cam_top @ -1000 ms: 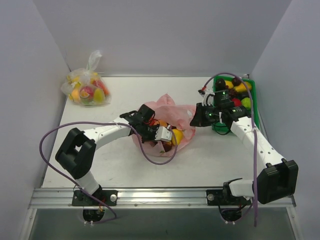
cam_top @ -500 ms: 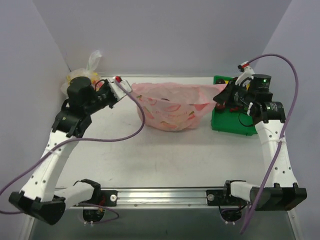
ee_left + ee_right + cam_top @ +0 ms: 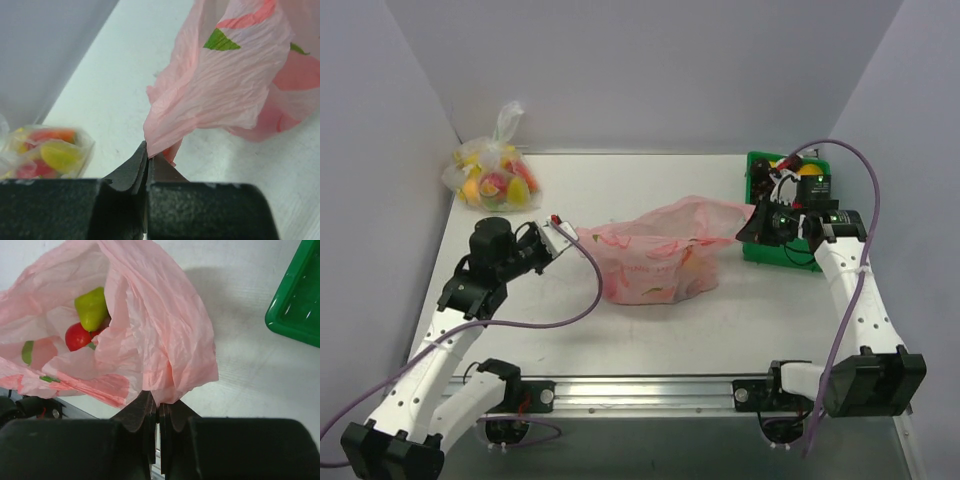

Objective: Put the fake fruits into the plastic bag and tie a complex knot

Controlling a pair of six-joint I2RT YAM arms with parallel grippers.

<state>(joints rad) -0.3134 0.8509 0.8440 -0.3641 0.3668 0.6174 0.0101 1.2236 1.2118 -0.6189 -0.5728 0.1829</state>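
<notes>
Half a second ago I had the pink plastic bag [image 3: 660, 262] stretched high and taut between the arms. Both have now come down and inward, so it sags on the table [image 3: 620, 340] midway between them, with a yellow-green fruit [image 3: 91, 307] and a red fruit [image 3: 77, 336] showing inside. My left gripper [image 3: 147, 151] is clamped fully closed on the bag's left edge and my right gripper [image 3: 158, 401] pinches its right edge beside the green tray [image 3: 753, 165]. I judge this slack is for crossing the ends into the knot, not yet begun.
</notes>
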